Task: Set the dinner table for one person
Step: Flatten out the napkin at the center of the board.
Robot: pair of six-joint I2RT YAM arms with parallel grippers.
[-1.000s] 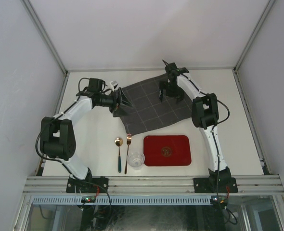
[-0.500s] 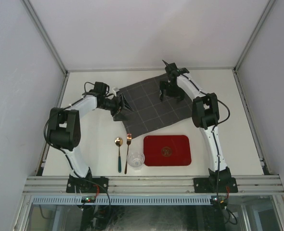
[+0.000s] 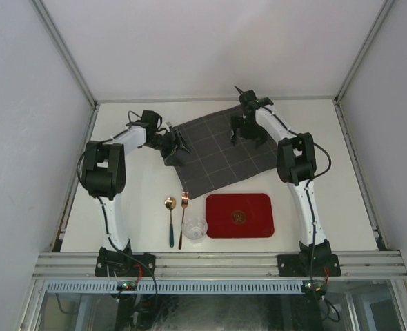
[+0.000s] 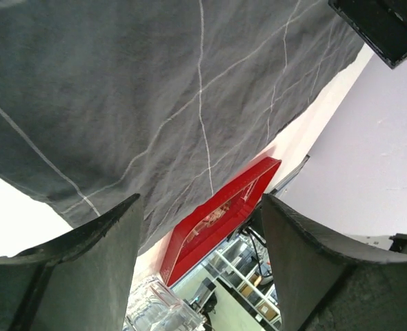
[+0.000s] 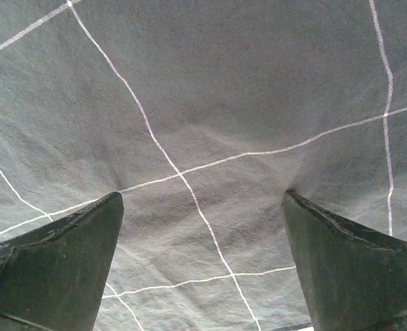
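The off-white dinner table (image 3: 331,155) carries a dark grey checked cloth (image 3: 221,152) at its middle back. My left gripper (image 3: 176,145) sits low at the cloth's left edge. In the left wrist view this gripper (image 4: 201,200) is open, the cloth (image 4: 155,89) spreads beyond its fingers and nothing lies between them. My right gripper (image 3: 246,133) is over the cloth's far right part. It (image 5: 202,194) stands wide open, with both fingertips (image 5: 107,207) pressed down on the cloth (image 5: 203,103), which dimples at each tip.
A red tray (image 3: 239,215) lies near the front, also seen as the red tray (image 4: 221,217) from the left wrist. To its left are a clear glass (image 3: 194,228), a copper fork (image 3: 183,219) and a blue-handled spoon (image 3: 170,221). An aluminium rail (image 3: 217,264) runs along the near edge.
My left arm's elbow has swung in and towards the back, and its gripper stays at the cloth's left edge, slightly narrower. The right gripper has hardly moved.
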